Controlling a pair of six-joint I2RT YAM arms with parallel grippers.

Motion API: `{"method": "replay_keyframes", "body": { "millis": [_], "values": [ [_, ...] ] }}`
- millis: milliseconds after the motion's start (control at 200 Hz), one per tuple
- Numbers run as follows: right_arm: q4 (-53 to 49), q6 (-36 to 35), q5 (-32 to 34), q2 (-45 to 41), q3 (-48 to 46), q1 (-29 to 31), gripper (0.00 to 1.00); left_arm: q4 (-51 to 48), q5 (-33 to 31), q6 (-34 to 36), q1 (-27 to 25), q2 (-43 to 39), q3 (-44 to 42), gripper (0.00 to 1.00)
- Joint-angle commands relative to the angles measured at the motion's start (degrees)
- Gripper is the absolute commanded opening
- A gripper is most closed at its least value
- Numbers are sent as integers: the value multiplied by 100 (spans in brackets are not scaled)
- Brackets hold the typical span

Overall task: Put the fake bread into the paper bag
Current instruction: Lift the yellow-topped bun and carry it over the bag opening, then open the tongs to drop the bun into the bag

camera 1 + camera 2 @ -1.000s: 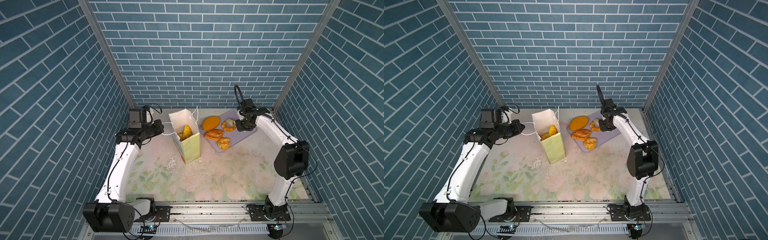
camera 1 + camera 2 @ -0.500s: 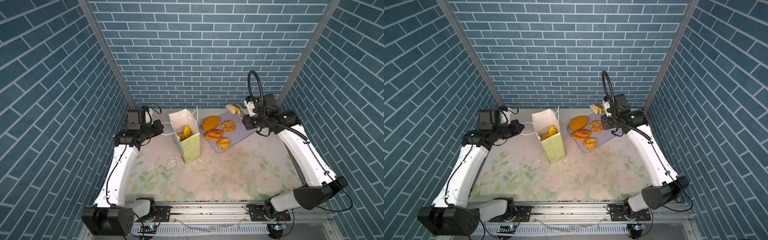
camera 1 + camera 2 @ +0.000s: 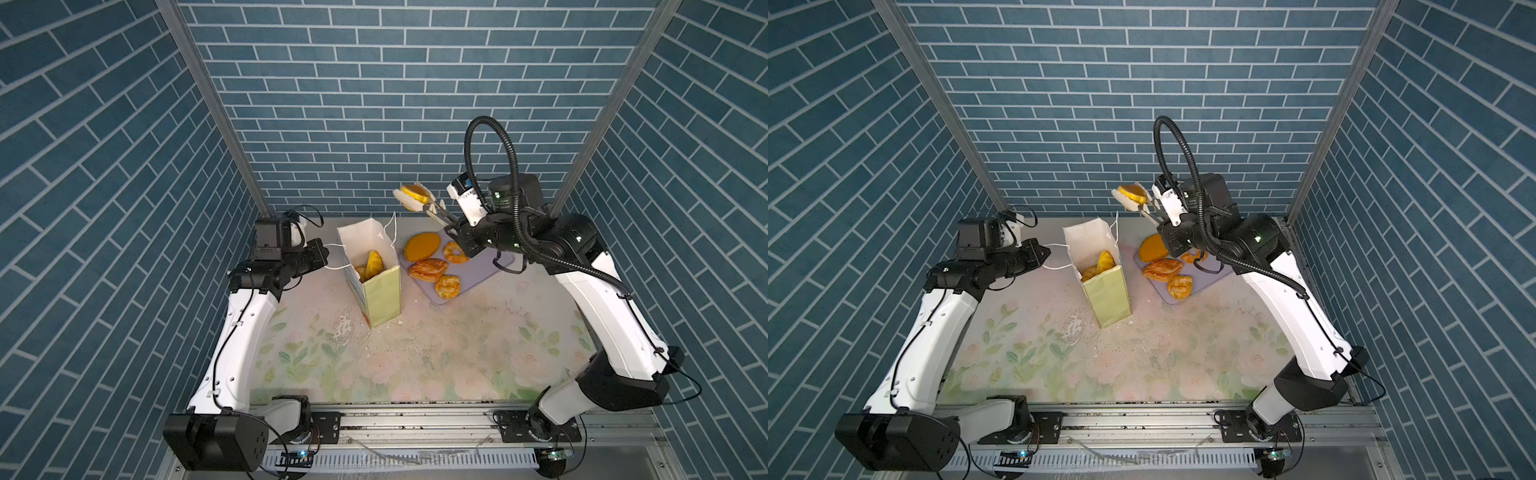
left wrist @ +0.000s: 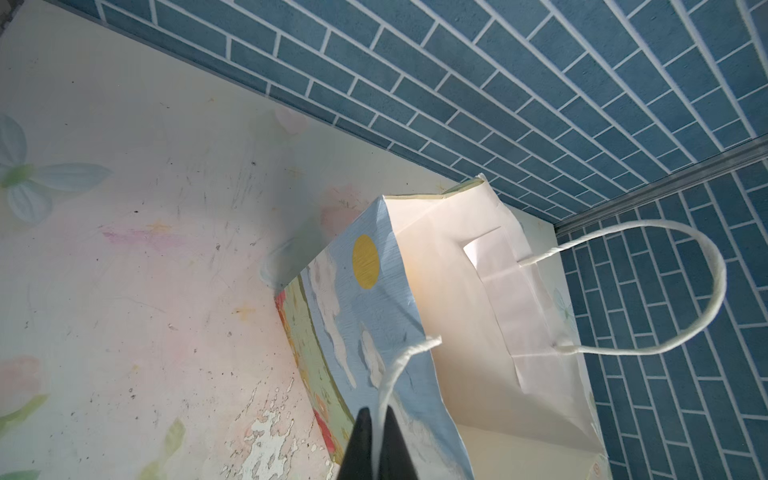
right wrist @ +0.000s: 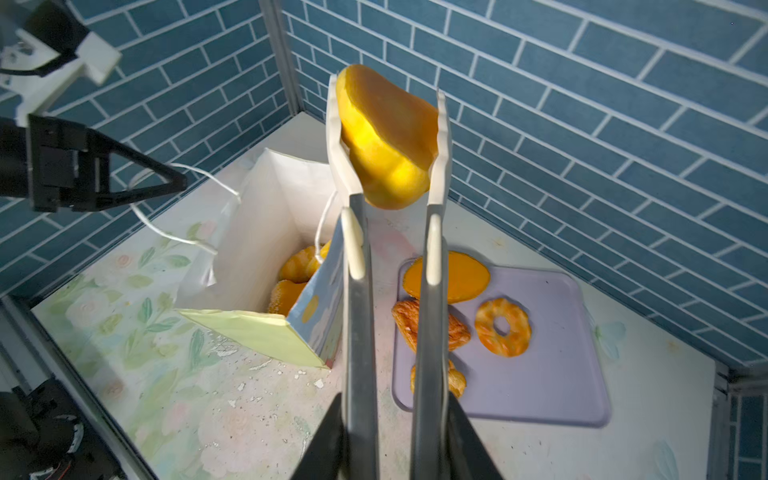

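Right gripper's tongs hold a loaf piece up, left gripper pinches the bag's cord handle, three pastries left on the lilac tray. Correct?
No: four pastries are left on the lilac tray, not three: flat bun, ring, flaky pastry, small roll, as a top view shows. Rest stands: the tongs in the right gripper hold the loaf piece up, the left gripper pinches the cord handle.

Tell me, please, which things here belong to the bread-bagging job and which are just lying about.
Job: bag; its handle, pinched by the left end effector; tongs in the right end effector, gripping a loaf; bun, ring, pastry and roll on the tray; bread in the bag.
Lying about: tray; white flakes on the mat.
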Motion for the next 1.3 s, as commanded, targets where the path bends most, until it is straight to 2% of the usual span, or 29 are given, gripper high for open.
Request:
{"method": "replay_keyframes", "body": {
  "millis": [0,215,450,565,665,795,1095,1295],
  "values": [
    [113,-470,-41,243,319,390,17,45,43,-13,-18,11,-94,8],
    [4,-594,-327,882,554,647,18,58,37,-39,-26,-4,-135,8],
    [-53,-586,-146,1367,482,654,20,-9,16,-10,-27,-38,-93,8],
    [-95,-594,-111,1558,519,654,27,-20,4,-15,-26,-59,-104,8],
    [-172,-585,-48,1691,693,652,39,-22,-7,-17,-26,-85,-130,8],
    [-185,-609,54,1713,904,655,45,-22,-4,-7,-26,-80,-146,8],
    [-238,-707,94,1651,1261,651,46,-60,-20,-1,-26,-86,-102,8],
    [-256,-635,460,1570,1553,609,46,-56,-16,-18,-27,-35,-68,8]
  ]
}}
